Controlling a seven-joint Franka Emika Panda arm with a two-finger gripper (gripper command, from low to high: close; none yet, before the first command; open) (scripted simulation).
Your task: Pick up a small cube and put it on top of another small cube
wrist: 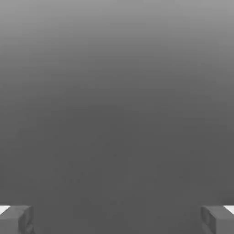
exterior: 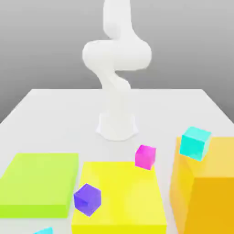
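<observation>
From the exterior view, the white arm (exterior: 116,68) rises from its base at the far middle of the pale desk (exterior: 55,114) and bends up out of the top of the picture. Near the front lie three big blocks: a flat lime block (exterior: 39,183) on the left, a flat yellow block (exterior: 121,201) in the middle and a taller orange block (exterior: 205,187) on the right. The magenta cube (exterior: 145,156) sits at the far right corner of the yellow block, touching or just over its edge; I cannot tell which. A purple cube (exterior: 87,199) sits tilted at the yellow block's left edge, between it and the lime block. A turquoise cube (exterior: 195,142) rests at the far left corner of the orange block's top. At the very near edge, left of the yellow block, a sliver of the cyan cube (exterior: 44,231) pokes into sight, well apart from the magenta cube. From the hand view, the claw (wrist: 117,219) looks out at plain grey background, its two fingers (wrist: 16,219) standing wide apart at opposite edges with nothing between them, so it is spread and holds nothing.
</observation>
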